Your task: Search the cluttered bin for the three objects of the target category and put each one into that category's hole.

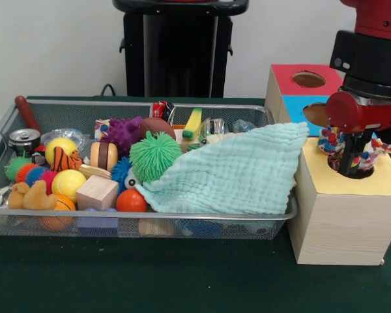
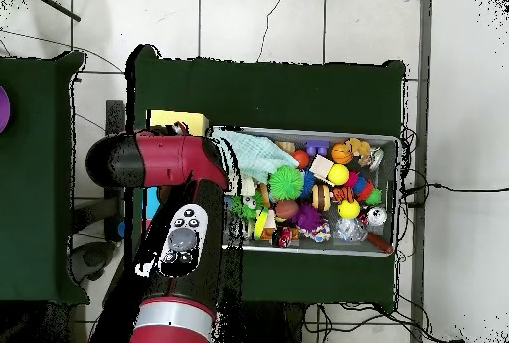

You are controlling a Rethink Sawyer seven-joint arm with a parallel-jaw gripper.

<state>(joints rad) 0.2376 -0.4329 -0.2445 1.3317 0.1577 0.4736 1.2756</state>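
My gripper (image 1: 352, 163) reaches down into the round hole (image 1: 369, 173) of the yellow-topped wood box (image 1: 342, 218). It is shut on the multicoloured rope toy, which bunches out on both sides of the fingers just above the hole. The silver wire-mesh bin (image 1: 182, 214) stands left of the box, full of toys. A clear crinkly wrapper (image 1: 69, 135) lies at the bin's back left beside a can. Another clear wrapper (image 1: 216, 125) lies at the back behind the cloth. In the overhead view my arm (image 2: 164, 165) covers the gripper and most of the yellow box (image 2: 177, 120); the bin (image 2: 399, 175) lies to the right.
A mint quilted cloth (image 1: 241, 173) drapes over the bin's right half and its rim. A green spiky ball (image 1: 155, 155), a purple one (image 1: 122, 132), a wooden block (image 1: 96, 192) and a can (image 1: 24, 139) fill the bin. A red-topped box (image 1: 287, 77) and a blue-topped one (image 1: 298, 105) stand behind the yellow box.
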